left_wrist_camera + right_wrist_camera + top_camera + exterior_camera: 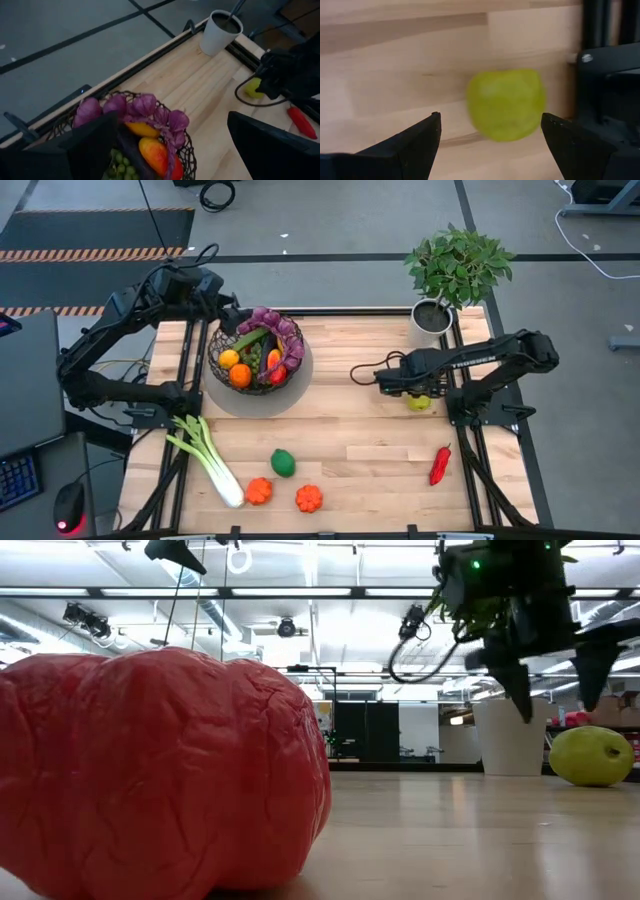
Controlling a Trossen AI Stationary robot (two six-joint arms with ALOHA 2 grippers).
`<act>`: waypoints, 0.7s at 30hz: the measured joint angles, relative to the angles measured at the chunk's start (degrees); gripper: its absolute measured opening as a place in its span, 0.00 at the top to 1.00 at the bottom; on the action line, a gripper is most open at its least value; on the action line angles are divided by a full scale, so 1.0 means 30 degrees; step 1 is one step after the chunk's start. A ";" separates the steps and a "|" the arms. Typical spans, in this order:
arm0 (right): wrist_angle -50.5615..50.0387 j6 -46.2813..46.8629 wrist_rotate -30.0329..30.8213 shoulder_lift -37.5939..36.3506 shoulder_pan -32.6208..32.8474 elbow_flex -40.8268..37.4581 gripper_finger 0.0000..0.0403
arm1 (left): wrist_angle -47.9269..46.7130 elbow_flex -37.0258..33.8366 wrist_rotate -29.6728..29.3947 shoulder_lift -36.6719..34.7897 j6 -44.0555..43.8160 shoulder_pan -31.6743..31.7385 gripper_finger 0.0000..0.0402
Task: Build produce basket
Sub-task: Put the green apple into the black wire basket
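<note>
The dark wire basket [218, 365] stands at the table's far left. It holds purple onions, an aubergine, an orange [240, 375], grapes [120, 162] and other produce. My left gripper [222, 315] hangs open above the basket's far rim, touching nothing. A yellow-green fruit [506, 104] rests on the wood near the right edge. My right gripper [490, 135] points down above it, open, its fingers [525, 705] clear of the fruit [592, 755]. A leek [205, 458], a green fruit [283, 463], two orange pieces [308, 498] and a red chilli [439, 465] lie along the near side.
A white pot [433, 318] with a green leafy plant stands at the far right corner. Black frame rails [470, 450] run along the table's left and right sides. In the low view one red-orange piece [160, 770] fills the foreground. Bare wood lies in the table's middle.
</note>
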 joint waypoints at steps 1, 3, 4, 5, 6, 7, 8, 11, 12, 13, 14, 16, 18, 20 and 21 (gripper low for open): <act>-0.0174 -0.0007 0.0001 0.0000 0.0000 -0.0165 0.14 | -0.0143 0.0000 0.0000 0.0000 -0.0021 -0.0004 0.04; -0.0464 -0.0015 -0.0004 0.0000 0.0000 -0.0448 0.14 | -0.0519 0.0000 0.0000 0.0000 -0.0023 -0.0004 0.04; -0.0474 -0.0020 -0.0006 0.0000 0.0000 -0.0607 0.13 | -0.0606 0.0000 0.0000 0.0000 -0.0031 -0.0004 0.04; -0.0416 -0.0033 -0.0006 0.0000 0.0000 -0.0775 0.13 | -0.0634 0.0000 0.0000 0.0000 -0.0038 0.0003 0.04; -0.0388 -0.0032 -0.0006 0.0000 0.0000 -0.0937 0.12 | -0.0686 0.0000 0.0000 0.0000 -0.0058 -0.0003 0.04; -0.0175 -0.0036 -0.0006 0.0000 0.0000 -0.1124 0.12 | -0.0712 0.0000 0.0000 0.0000 -0.0080 0.0003 0.04; 0.0160 -0.0040 -0.0006 0.0000 0.0000 -0.1336 0.11 | -0.0693 0.0000 0.0000 0.0000 -0.0088 0.0003 0.04; 0.0875 -0.0051 -0.0013 0.0007 -0.0066 -0.1793 0.09 | -0.0695 0.0000 0.0000 0.0000 -0.0404 0.0003 0.04; 0.1074 -0.0051 -0.0013 0.0007 -0.0112 -0.1955 0.09 | -0.0698 0.0000 -0.0001 0.0000 -0.0445 0.0010 0.04; 0.1299 -0.0051 -0.0013 0.0007 -0.0161 -0.2118 0.08 | -0.0698 0.0000 -0.0007 0.0000 -0.0445 0.0010 0.04; 0.1477 -0.0058 -0.0013 0.0007 -0.0197 -0.2281 0.08 | -0.0698 0.0000 0.0000 0.0000 -0.0445 0.0010 0.04; 0.1653 -0.0053 -0.0006 0.0007 -0.0253 -0.2620 0.07 | -0.0698 0.0000 0.0000 0.0000 -0.0445 0.0010 0.04; 0.2147 -0.0058 -0.0013 0.0015 -0.0271 -0.2949 0.07 | -0.0698 0.0000 0.0000 0.0000 -0.0445 0.0010 0.04; 0.2686 -0.0053 -0.0078 0.0015 -0.0277 -0.3318 0.07 | -0.0698 0.0000 -0.0006 0.0000 -0.0445 0.0010 0.04; 0.2901 -0.0049 -0.0110 -0.0001 -0.0277 -0.3495 0.07 | -0.0705 0.0000 0.0000 0.0000 -0.0445 0.0010 0.04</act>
